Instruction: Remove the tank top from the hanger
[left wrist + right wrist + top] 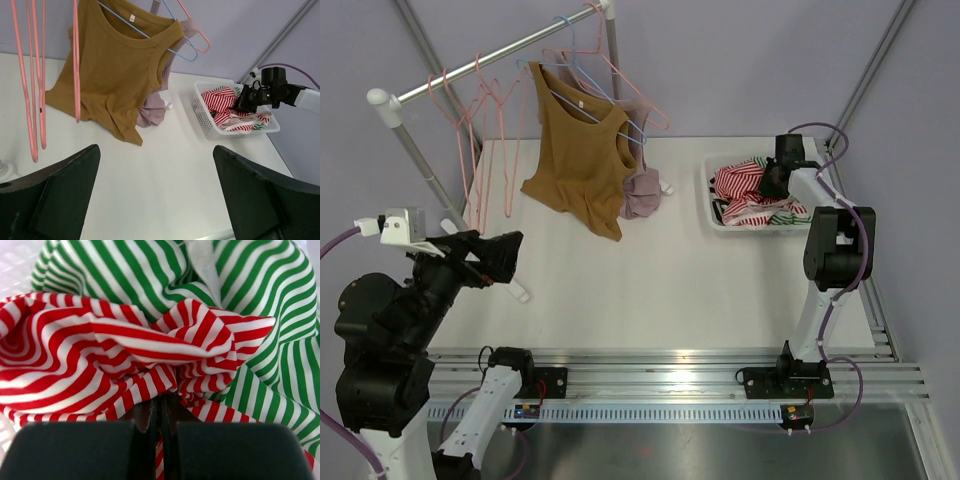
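The tank top [575, 150] hangs on the blue hanger [180, 55], which is hooked on the rail [490, 62] at the far side of the desk [650, 290]. One strap sits on the hanger, and the body falls slanted, with its lower hem touching the desk or just above it. I cannot tell which.

From your left claw [156, 162] the tank top is at about 1 o'clock in the top view and well apart from it. In the left wrist view it fills the upper part, at about 11 o'clock. This claw is spread wide and holds nothing. Its two dark fingers [60, 195] stand at the two lower corners of the wrist view. The left arm is folded back at the 8 o'clock corner of the desk, raised above it, with the wrist pointing toward the rail.

Pink hangers [76, 60] hang at 12 o'clock from the left claw. A mauve garment [642, 192] hangs just beside the tank top, at its 4 o'clock.

Your right claw [161, 415] is far from the tank top, at 2 o'clock on the desk. The right arm reaches forward and down into the white basket [202, 117]. Its fingers are pressed almost together and pinch a fold of the red-striped cloth [100, 350]. A green-striped cloth [250, 290] lies behind it.
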`<state>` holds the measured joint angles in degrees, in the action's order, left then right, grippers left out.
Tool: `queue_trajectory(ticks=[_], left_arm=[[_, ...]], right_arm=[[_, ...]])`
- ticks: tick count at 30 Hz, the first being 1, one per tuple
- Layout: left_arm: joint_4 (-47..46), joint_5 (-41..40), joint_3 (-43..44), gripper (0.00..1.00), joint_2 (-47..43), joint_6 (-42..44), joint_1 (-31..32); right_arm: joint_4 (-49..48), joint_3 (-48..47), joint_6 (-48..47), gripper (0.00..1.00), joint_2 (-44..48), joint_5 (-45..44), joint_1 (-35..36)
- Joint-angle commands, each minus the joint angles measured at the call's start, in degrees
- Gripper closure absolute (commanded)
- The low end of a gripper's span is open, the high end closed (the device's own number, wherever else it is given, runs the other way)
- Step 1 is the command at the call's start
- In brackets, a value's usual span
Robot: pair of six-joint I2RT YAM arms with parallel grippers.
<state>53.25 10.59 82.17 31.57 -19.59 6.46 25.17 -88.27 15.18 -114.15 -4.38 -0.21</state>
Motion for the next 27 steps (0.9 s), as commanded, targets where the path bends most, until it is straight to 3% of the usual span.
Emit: queue_trajectory(ticks=[1,3,4,6,7,8,10,14,17,20,22,27], left_arm=[[0.6,-2.4,4.2,0.01,2.6,-0.9,0.1],[0.2,-2.6,5.7,0.01,4.6,-1.9,0.1],[-0.2,-2.4,6.0,0.01,5.5,-2.4,0.1],[-1.7,-1.7,6.5,0.01,8.4,-3.6,0.1],[-2.2,-1.8,6.7,0.01,9.5,-4.0,0.1],[-3.7,-1.8,6.9,0.01,10.3,-4.7,0.1],[-4.9,-2.4,7.7,0.01,13.4,-5.3,0.1],[-5.9,-5.3,12.3,0.01,20.6,-5.0,0.9],[-5.9,-9.3,17.0,0.01,26.5,-4.9,4.4],[-4.8,-22.8,23.0,0.01,33.3,-3.7,12.3],[-4.8,-26.7,26.8,0.01,38.1,-3.5,16.5],[-7.1,-33.2,32.6,0.01,47.3,-5.0,18.4]], right_arm=[[3.7,-0.7,2.8,1.0,-2.0,3.2,-2.0],[5.1,-2.2,2.2,1.0,-0.6,3.2,-2.1],[5.6,-2.9,2.2,0.92,0.3,2.9,-2.1],[7.4,-5.1,2.3,0.65,3.8,1.8,-2.1],[8.0,-5.9,2.3,0.37,5.2,1.7,-2.0],[9.4,-8.1,2.1,0.28,6.4,1.8,-2.1],[11.4,-10.9,1.3,0.01,9.7,1.7,-2.1],[17.6,-17.5,-0.4,0.0,16.6,1.4,-2.1],[14.8,-12.3,1.1,0.0,23.3,2.9,-2.0],[6.3,-1.5,4.4,0.01,37.0,10.9,-2.0],[0.8,3.5,6.3,0.01,41.3,20.6,-2.0],[-7.3,17.4,14.7,0.01,52.3,40.0,-2.0]])
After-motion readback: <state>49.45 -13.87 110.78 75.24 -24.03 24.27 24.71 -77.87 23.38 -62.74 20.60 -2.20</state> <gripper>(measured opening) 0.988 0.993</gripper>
